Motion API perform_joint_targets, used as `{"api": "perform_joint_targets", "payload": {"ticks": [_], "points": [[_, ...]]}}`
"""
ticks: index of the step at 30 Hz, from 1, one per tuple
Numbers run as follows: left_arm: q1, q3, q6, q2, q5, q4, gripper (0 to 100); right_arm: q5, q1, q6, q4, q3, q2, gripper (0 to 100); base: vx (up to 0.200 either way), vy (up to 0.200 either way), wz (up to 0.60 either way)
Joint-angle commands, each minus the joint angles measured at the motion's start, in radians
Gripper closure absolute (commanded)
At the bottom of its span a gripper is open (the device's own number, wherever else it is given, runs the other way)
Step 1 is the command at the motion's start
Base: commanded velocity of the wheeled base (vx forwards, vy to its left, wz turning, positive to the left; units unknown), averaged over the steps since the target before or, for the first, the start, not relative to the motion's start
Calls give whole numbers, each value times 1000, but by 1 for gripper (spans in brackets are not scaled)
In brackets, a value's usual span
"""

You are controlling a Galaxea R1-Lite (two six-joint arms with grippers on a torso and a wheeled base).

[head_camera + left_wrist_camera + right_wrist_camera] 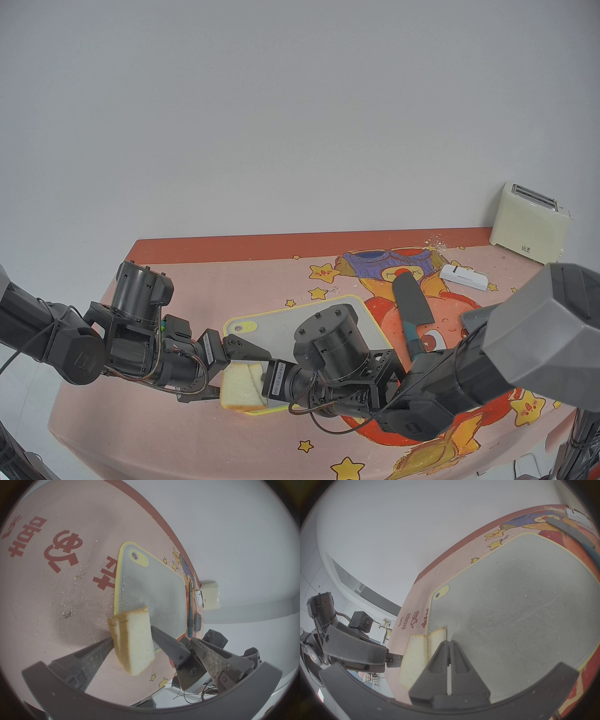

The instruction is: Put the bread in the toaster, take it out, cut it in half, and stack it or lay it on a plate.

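Left wrist view: bread (132,642) between spread fingers (93,655) of my left gripper (151,640).
My right gripper (449,644), fingers closed, pins it against one left finger.

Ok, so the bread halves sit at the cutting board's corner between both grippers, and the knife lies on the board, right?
No. The head view shows the knife on the table beside the cutting board, not on it. The bread halves are at its corner, as you said.
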Motion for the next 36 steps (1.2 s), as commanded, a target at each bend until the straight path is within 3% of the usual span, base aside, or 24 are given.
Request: {"api": "perform_joint_targets", "payload": {"ticks": [1, 11, 18, 21, 28, 29, 36], "points": [[1, -1, 0, -1, 0, -2, 0, 2, 12, 1, 3, 0, 3, 100, 0, 0, 0], [1, 0, 0, -1, 0, -2, 0, -21, -38, -23, 5, 8, -3, 100, 0, 0, 0], [2, 3, 0, -1, -2, -2, 0, -23, -109, -149, 8, 102, -101, 100, 0, 0, 0], [2, 2, 0, 0, -2, -2, 0, -21, -161, -267, 5, 167, -143, 100, 0, 0, 0], [2, 0, 0, 0, 1, -2, 0, -21, -228, -293, 3, 171, -164, 100, 0, 0, 0], [2, 0, 0, 0, 1, -2, 100, -21, -230, -293, 3, 171, -164, 100, 0, 0, 0], [2, 25, 0, 0, 20, 0, 100, -9, -273, -295, 6, 172, -215, 100, 0, 0, 0]]}}
